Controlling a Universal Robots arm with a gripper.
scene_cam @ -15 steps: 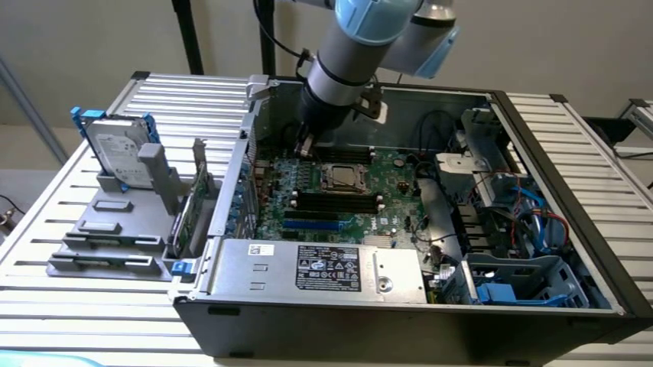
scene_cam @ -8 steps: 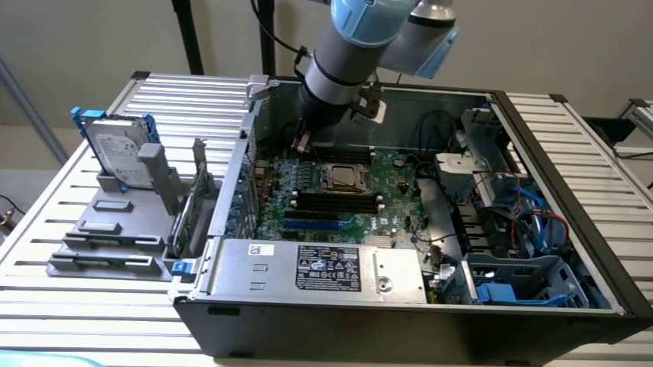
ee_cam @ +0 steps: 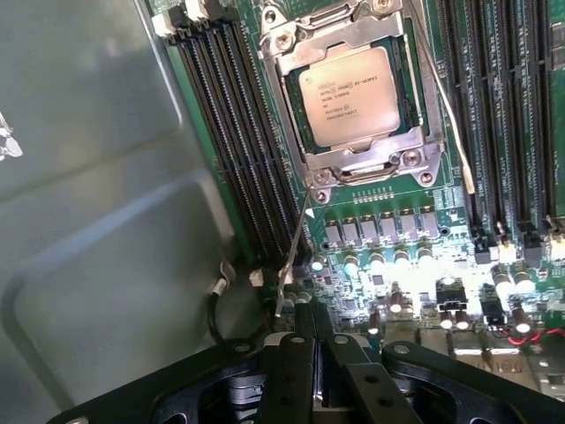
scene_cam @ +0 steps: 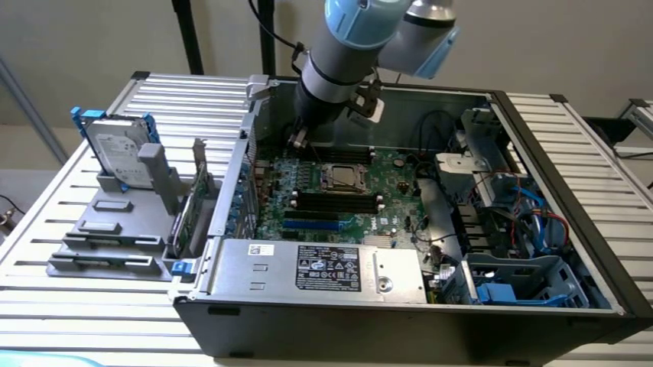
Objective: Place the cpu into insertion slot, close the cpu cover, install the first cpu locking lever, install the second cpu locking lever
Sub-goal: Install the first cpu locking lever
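Field notes, big to small.

- One open case (scene_cam: 571, 252), one green board (scene_cam: 393, 222) lying flat in it. I am reaching in at the exterior view's left of the socket.
- Two banks of memory slots (ee_cam: 247, 132) are flanking the one slot (ee_cam: 320, 175), their long lines running the same way as the levers.
- One cover (ee_cam: 371, 157) is lying down flat over the slot; one cpu (ee_cam: 349, 93) is showing through its window, seated and square.
- Two levers, both thin wire. The first lever (ee_cam: 296, 243) is running from the slot's near corner straight toward me, its free end just beside my fingertips; I cannot tell whether it is touching. The second lever (ee_cam: 446, 115) is lying along the slot's far flank, well apart from me.
- My gripper (ee_cam: 316, 322) is hanging low over the board, fingers pressed together, gripping nothing.

Judging by this, the first lever is the one in hand: its long axis is pointing at me, cpu beyond it.
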